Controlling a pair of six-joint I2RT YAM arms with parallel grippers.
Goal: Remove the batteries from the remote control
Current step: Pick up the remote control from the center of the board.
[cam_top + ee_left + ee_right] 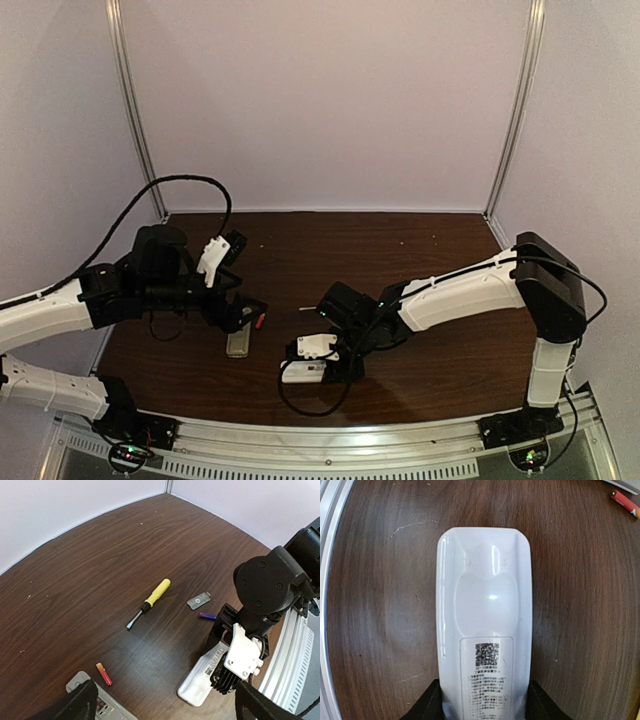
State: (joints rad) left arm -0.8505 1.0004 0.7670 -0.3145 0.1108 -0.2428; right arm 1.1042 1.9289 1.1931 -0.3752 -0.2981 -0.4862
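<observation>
On dark woodgrain table (370, 605), R pincer (485, 705) clasping glossy white remote (485, 595), L pincer (165, 705) released.

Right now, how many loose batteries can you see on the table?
2. One red-orange battery lies beside the grey remote; one purple battery lies near the small grey cover plate. More may be hidden from view.

- A dark brown wood-grain desk (90, 565), dotted with a few pale specks.
- A yellow-handled screwdriver (150, 602) lies flat mid-desk. In the left wrist view its silver shaft points lower left.
- A small grey rectangular cover plate (198, 600) lies flat near the handle end, not touching it. Its centre mark is perhaps a clip.
- Plain pale walls (320, 100) with metal corner posts (135, 110).
- A metal rail (330, 452) runs along the desk's near edge.
</observation>
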